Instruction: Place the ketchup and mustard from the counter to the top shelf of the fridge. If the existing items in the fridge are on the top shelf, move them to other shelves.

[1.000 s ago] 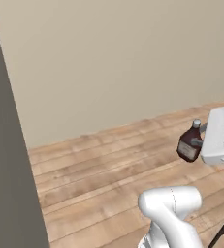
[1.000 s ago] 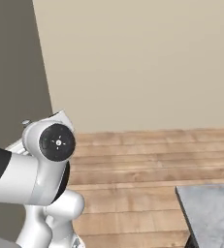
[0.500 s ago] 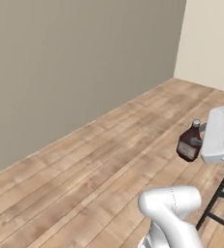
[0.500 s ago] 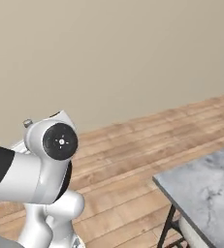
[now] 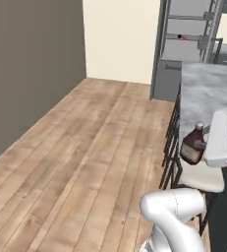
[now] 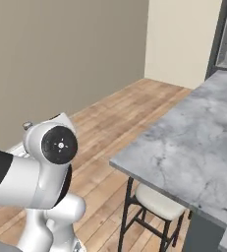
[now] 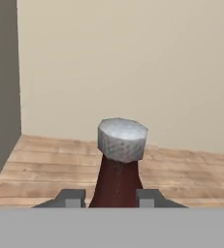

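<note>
the gripper (image 7: 111, 198) is clamped on the ketchup (image 5: 192, 145), held upright in the air beside the counter (image 5: 206, 88), cap up, long axis vertical; the fridge (image 5: 188, 44) stands open well beyond.

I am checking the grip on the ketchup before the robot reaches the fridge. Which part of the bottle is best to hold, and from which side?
Grip the ketchup on its dark body just under the narrow neck, one of the fingers on each side, coming in level from the side. The body is upright and wide there, while the neck tapers and could slip. The gripper holds it so now, shut on it.
</note>
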